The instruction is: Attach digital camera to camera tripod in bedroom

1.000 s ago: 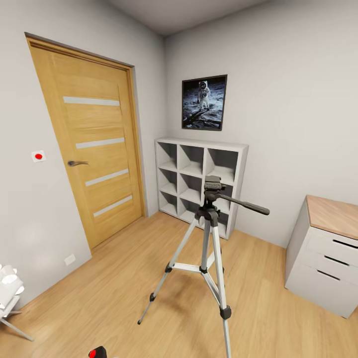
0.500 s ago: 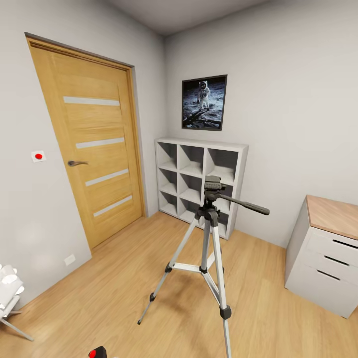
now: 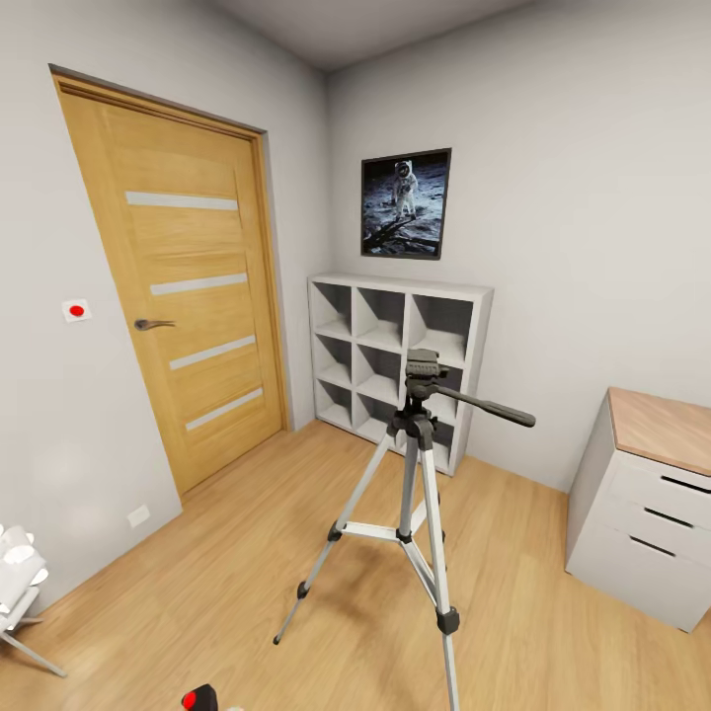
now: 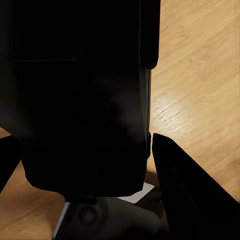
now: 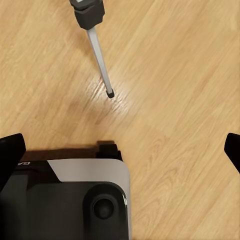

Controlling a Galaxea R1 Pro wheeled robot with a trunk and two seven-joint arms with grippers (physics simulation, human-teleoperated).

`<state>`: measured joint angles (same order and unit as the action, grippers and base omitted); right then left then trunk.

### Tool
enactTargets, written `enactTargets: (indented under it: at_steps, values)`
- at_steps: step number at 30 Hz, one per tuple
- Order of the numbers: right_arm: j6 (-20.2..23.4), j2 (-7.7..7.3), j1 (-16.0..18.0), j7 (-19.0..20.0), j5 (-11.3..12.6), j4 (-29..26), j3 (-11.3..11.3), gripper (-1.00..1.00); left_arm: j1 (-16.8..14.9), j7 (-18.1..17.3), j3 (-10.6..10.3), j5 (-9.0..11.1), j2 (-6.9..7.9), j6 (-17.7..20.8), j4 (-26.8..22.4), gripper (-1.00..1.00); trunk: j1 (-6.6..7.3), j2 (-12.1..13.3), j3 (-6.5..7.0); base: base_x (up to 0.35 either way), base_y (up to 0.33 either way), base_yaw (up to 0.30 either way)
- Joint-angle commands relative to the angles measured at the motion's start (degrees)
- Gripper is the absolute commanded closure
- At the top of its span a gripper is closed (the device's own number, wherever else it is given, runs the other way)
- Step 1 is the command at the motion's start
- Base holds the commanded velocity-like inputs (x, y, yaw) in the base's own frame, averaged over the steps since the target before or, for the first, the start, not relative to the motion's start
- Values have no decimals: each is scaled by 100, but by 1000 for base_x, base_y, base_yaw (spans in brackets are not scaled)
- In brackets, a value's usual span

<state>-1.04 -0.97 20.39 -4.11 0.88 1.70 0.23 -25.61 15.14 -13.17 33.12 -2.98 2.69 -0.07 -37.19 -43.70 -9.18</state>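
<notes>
Here, the small black digital camera (image 4: 80, 95) with its red button is sitting between the left gripper (image 4: 85, 165) fingers, clasped; the right gripper (image 5: 120, 145) is gaping empty above the tall silver-legged camera tripod (image 3: 420, 464) foot.

The tripod (image 3: 415, 494) stands mid-floor (image 3: 217, 592) with its three legs splayed, open floor all round them. Its pan handle (image 3: 484, 406) juts toward the desk (image 3: 647, 494), leaving a clear gap between handle tip and desk. The space above the tripod head (image 3: 423, 367) is free up to the poster (image 3: 406, 203). The shelf (image 3: 395, 346) stands close behind the head, against the wall. The door (image 3: 183, 286) is shut, well to the left. A lamp (image 3: 20, 583) crowds the lower left corner
</notes>
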Motion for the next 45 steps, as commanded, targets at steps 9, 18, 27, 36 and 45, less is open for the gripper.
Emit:
enactTargets:
  at_steps: [9, 18, 27, 36, 45]
  values:
    - [-10, 0, 9, -11, 8, 15, 4, -100, -5, 6, -46, 21, -17, 23, -2, 100, 65, 113, 45, 0, 0, 0]
    - [42, 10, 9, -64, -94, -28, 38, -100, -5, -14, -38, 33, -4, 34, 6, 100, 262, 474, 207, 0, 0, 0]
    - [48, 16, 9, -79, -91, -700, 22, -100, -5, -12, -38, 35, -1, 38, 7, 100, 460, 835, 369, 0, 0, 0]
    - [-15, 3, 61, -85, -52, -1617, -9, -100, -4, -24, -44, 33, -1, 69, 7, 100, 658, 1196, 530, 0, 0, 0]
    - [-159, 2, 78, -84, -41, -1911, -8, -100, -3, -44, -43, 29, -1, 87, 7, 100, 855, 1557, 692, 0, 0, 0]
